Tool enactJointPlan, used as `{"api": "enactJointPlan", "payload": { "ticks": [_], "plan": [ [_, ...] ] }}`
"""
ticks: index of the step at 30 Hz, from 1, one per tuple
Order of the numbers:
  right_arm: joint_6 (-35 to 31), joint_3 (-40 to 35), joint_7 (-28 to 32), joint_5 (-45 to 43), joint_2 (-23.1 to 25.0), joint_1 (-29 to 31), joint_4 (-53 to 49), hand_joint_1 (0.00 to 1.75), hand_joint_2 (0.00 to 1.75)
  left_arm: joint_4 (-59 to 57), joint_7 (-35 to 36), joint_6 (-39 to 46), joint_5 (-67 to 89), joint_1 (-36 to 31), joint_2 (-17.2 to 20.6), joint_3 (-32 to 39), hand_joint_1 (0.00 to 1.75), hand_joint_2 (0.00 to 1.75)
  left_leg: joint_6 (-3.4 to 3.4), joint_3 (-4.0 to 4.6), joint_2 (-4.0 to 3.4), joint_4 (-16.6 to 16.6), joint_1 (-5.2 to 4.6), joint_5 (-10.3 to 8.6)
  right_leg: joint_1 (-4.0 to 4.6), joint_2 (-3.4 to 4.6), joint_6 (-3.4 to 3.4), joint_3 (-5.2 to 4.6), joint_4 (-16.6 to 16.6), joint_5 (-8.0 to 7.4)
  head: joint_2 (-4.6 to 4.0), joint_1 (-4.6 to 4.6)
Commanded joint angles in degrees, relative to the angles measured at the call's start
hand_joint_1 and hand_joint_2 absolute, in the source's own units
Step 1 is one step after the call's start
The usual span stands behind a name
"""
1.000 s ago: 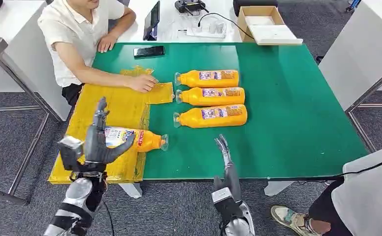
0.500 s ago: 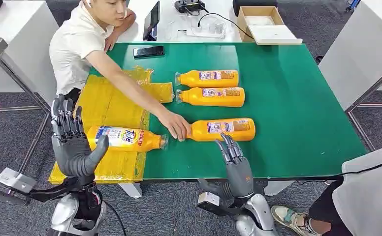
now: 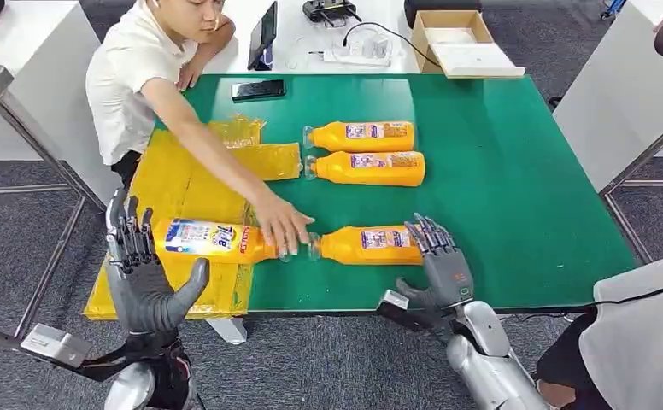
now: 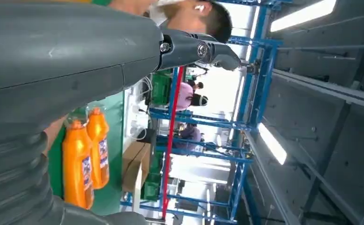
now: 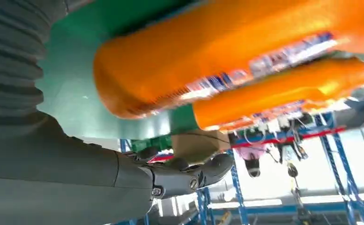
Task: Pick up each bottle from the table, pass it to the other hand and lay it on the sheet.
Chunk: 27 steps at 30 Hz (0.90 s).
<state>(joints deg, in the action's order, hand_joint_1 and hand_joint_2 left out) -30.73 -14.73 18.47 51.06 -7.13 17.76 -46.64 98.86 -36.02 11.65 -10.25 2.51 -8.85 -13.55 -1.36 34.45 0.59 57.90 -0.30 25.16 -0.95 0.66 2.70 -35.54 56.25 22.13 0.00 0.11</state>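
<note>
My left hand (image 3: 146, 278): raised at the near edge of the counter (image 3: 516, 188), fingers (image 3: 127, 231) spread and released, holding nothing.

My right hand (image 3: 443, 269): raised at the near edge, fingers (image 3: 431, 235) apart and released, tips just at the base end of the nearest loose bottle (image 3: 369, 244); whether they touch it I cannot tell.

Bottle on the sheet (image 3: 213, 239): orange, lying on its side just beyond my left fingers, cap toward my right hand.

Yellow sheet (image 3: 191, 184): spread over the counter's left part, beyond my left fingers.

Nearest loose bottle: on its side on the green counter, neck toward the sheet.

Person's hand (image 3: 284, 224): resting between the two bottles' caps, beyond and between my hands.

Two further bottles (image 3: 366, 167) (image 3: 362, 135): lying side by side, well beyond my right fingers.

Phone (image 3: 258, 89): at the far edge.

Cardboard box (image 3: 460, 43): beyond the counter.
</note>
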Motion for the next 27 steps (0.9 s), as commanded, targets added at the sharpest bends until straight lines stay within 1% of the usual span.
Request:
{"api": "enactJointPlan", "payload": {
  "ticks": [1, 3, 4, 5, 7, 9, 10, 19, 20, 24, 27],
  "plan": [
    [3.9, 0.5, -4.9, 1.1, 0.4, 6.8, 13.9, 0.0, 1.75, -1.7, -0.1, 1.4, 0.6, -0.4, 1.1, -2.3, 0.0, 1.75, 0.09, -0.29, -0.13, 0.0, 0.03, 0.1, 0.05, 0.03, -0.11, 0.27, 0.0, 0.07, 0.0, -0.02],
    [3.9, 0.5, -4.9, 1.1, 0.4, 6.8, 13.9, 0.0, 1.75, -1.7, -0.1, 1.4, 0.6, -0.4, 1.1, -2.3, 0.0, 1.75, 0.05, -0.16, -0.01, 0.0, 0.02, 0.04, 0.03, -0.04, -0.06, 0.16, 0.0, 0.04, 0.0, 0.0],
    [3.8, 0.1, -6.4, 2.1, 0.2, 7.2, 15.0, 0.0, 1.75, -1.7, 0.1, 1.7, 0.6, -0.4, 1.1, -2.3, 0.0, 1.75, 0.09, -0.28, -0.05, -0.1, 0.04, 0.08, 0.06, -0.04, -0.11, 0.29, -0.1, 0.08, -0.02, 0.0],
    [4.5, 0.2, -7.2, 2.0, 0.1, 7.7, 15.6, 0.0, 1.75, -1.7, 0.1, 1.8, 0.6, -0.5, 1.2, -2.4, 0.0, 1.75, 0.06, -0.18, -0.02, 0.0, 0.01, 0.06, 0.02, -0.02, -0.08, 0.19, -0.1, 0.05, -0.02, 0.0],
    [5.0, 0.1, -9.3, 3.2, -0.3, 9.1, 17.4, 0.0, 1.75, -1.8, 0.6, 2.0, 0.3, -0.6, 1.2, -2.7, 0.0, 1.75, 0.1, -0.3, -0.08, 0.0, 0.05, 0.12, 0.07, -0.01, -0.12, 0.31, -0.1, 0.1, 0.0, 0.0],
    [6.3, 0.1, -11.2, 4.3, -0.9, 11.4, 20.0, 0.0, 1.75, -2.2, 1.6, 1.3, -0.4, -1.1, 1.5, -3.5, 0.0, 1.75, 0.04, -0.13, 0.02, 0.0, -0.02, 0.02, 0.0, -0.06, -0.06, 0.14, 0.0, 0.03, 0.0, 0.0],
    [6.1, 0.4, -11.5, 4.6, -1.0, 12.3, 20.9, 0.0, 1.75, -2.4, 1.8, 1.1, -0.6, -1.4, 1.5, -3.7, 0.0, 1.75, 0.09, -0.24, 0.02, 0.0, 0.02, 0.05, 0.05, -0.09, -0.11, 0.26, -0.1, 0.07, 0.0, 0.0],
    [5.7, 0.1, -12.2, 5.4, -1.1, 12.9, 21.5, 0.0, 1.75, -2.5, 1.8, 1.0, -0.7, -1.5, 1.6, -3.9, 0.0, 1.75, 0.06, -0.29, 0.04, -0.1, 0.0, 0.02, 0.02, -0.09, -0.08, 0.28, -0.1, 0.05, 0.0, 0.0],
    [5.7, 0.1, -12.4, 5.5, -1.1, 13.4, 21.7, 0.0, 1.75, -2.5, 1.8, 1.0, -0.7, -1.6, 1.6, -4.0, 0.0, 1.75, 0.1, -0.37, 0.06, -0.1, 0.02, 0.06, 0.05, -0.15, -0.12, 0.38, -0.1, 0.09, 0.0, -0.02],
    [6.2, -1.0, -13.1, 7.3, -0.5, 15.7, 23.1, 0.0, 1.75, -2.7, 2.3, 0.7, -1.0, -2.1, 1.6, -4.8, 0.0, 1.75, 0.06, -0.29, -0.02, 0.0, 0.01, 0.04, 0.03, -0.04, -0.08, 0.27, -0.1, 0.03, 0.0, -0.02],
    [6.7, -1.9, -13.0, 8.2, 0.6, 16.3, 23.2, 0.0, 1.75, -2.7, 2.8, 0.4, -1.4, -2.1, 1.8, -4.9, 0.0, 1.75, 0.06, -0.26, -0.05, 0.0, 0.0, 0.02, 0.02, -0.01, -0.07, 0.23, 0.0, 0.02, -0.02, 0.0]
  ]
}}
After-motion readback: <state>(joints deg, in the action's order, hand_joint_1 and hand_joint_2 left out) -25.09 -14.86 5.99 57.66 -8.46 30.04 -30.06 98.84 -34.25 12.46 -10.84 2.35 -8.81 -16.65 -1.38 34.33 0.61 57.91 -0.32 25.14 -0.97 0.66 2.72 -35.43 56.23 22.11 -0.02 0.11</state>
